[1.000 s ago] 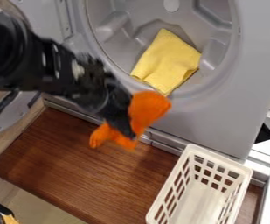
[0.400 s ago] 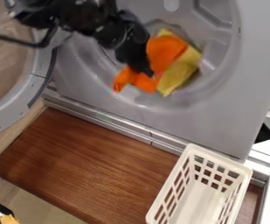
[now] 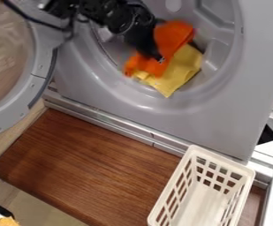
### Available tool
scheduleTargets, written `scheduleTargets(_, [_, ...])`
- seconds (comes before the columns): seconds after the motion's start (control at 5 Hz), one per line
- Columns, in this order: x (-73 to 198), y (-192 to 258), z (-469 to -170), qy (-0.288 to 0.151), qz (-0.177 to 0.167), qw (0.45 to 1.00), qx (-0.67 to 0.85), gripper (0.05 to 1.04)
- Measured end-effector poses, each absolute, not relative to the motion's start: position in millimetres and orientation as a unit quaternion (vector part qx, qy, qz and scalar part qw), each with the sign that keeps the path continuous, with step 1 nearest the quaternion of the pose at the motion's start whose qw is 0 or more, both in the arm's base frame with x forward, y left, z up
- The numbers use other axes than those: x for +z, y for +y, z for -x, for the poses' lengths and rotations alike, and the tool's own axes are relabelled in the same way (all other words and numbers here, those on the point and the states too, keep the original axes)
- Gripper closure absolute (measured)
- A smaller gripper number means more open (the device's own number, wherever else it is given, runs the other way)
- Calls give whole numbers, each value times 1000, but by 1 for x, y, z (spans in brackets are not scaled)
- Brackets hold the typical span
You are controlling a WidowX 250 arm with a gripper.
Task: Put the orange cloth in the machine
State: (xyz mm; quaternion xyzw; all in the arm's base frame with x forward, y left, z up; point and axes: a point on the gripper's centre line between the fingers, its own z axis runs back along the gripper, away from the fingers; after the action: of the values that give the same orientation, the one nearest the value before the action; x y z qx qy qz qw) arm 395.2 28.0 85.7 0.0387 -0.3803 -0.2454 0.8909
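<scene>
The black gripper (image 3: 160, 59) is inside the round opening of the grey machine (image 3: 215, 112), shut on the orange cloth (image 3: 172, 37). The orange cloth hangs to both sides of the fingers, over the upper left part of a yellow cloth (image 3: 183, 68) that lies in the drum. Whether the two cloths touch I cannot tell. Part of the orange cloth is hidden behind the gripper.
The machine's round door (image 3: 39, 73) stands open at the left, close to the arm. A white slatted basket (image 3: 199, 194) stands at the lower right on a brown wooden board (image 3: 85, 163). A metal rail runs down the right edge.
From below the opening, the gripper has moved up and right into the drum, carrying the orange cloth over the yellow one. The arm has uncovered the door.
</scene>
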Motion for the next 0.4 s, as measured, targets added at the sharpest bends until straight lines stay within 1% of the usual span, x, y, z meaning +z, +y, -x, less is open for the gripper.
scheduleTargets(0.2, [60,34,-399,-373,-17,896,-240,759])
scheduleTargets(0.4, [51,34,-399,-368,-11,900,-233,462])
